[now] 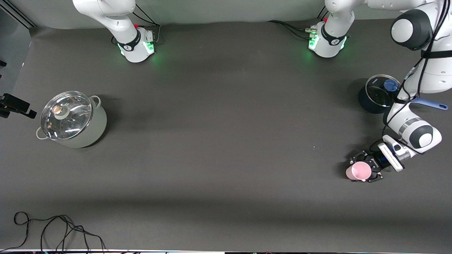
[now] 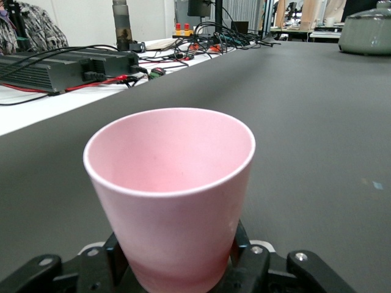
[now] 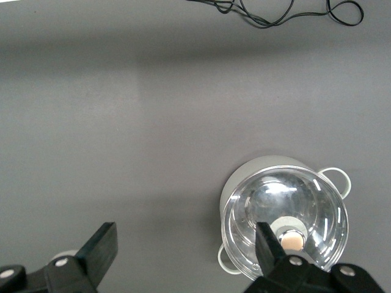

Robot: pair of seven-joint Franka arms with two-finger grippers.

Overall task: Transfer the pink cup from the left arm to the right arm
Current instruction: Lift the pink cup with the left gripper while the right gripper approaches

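The pink cup (image 1: pixel 359 171) is upright near the left arm's end of the table, nearer the front camera than the dark pot. My left gripper (image 1: pixel 365 170), black and skeletal, reaches in low from the side. Its fingers (image 2: pixel 247 256) press the cup's lower wall on both sides. In the left wrist view the cup (image 2: pixel 174 183) is empty, mouth up. I cannot tell whether its base touches the table. My right gripper (image 3: pixel 185 239) is partly visible at the left edge of the front view. It hangs open and empty, high over the table beside the lidded pot.
A pale green pot with a glass lid (image 1: pixel 70 120) stands toward the right arm's end and shows in the right wrist view (image 3: pixel 284 223). A dark pot with a glass lid and blue handle (image 1: pixel 376 95) stands beside the left arm. Loose black cable (image 1: pixel 53 229) lies at the table's near edge.
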